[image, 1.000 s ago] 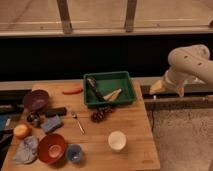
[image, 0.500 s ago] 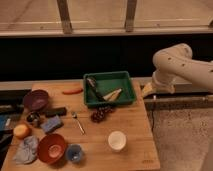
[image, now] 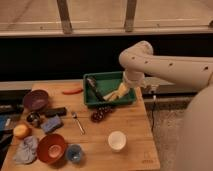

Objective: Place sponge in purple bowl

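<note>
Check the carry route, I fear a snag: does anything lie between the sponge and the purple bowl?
A black bar lies flat between the sponge and the purple bowl; a lifted carry would likely clear it. The gripper is over the green tray, far from both.

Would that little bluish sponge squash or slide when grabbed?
The sponge looks soft, so it probably squashes. It seems small and light, so a nudge may slide it. Lying flat, it shouldn't roll. The tool hovers open over the green tray, far from the sponge.
</note>
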Robot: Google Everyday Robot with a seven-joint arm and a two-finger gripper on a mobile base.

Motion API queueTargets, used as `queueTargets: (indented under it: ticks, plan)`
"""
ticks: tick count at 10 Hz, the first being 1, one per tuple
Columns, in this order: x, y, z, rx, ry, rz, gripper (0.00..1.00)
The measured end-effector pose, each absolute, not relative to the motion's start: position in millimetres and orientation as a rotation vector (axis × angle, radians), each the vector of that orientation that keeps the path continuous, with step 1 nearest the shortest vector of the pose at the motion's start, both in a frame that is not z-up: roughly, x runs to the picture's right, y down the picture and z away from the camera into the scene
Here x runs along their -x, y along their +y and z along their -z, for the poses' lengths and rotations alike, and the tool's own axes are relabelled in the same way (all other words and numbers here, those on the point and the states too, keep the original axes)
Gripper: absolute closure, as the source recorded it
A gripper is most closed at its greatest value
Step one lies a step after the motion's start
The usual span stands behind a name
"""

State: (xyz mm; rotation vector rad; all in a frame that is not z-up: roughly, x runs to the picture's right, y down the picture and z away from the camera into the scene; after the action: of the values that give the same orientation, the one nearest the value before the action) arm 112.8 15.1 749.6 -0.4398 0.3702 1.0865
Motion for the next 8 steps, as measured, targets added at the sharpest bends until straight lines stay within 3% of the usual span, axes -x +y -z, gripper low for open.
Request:
queueTargets:
  ticks: [2, 8]
  plan:
    - [-56, 24, -747, 0.498, 0.314, -0.989, 0.2]
    - [-50, 27, -746, 0.508, 0.309, -0.973, 0.2]
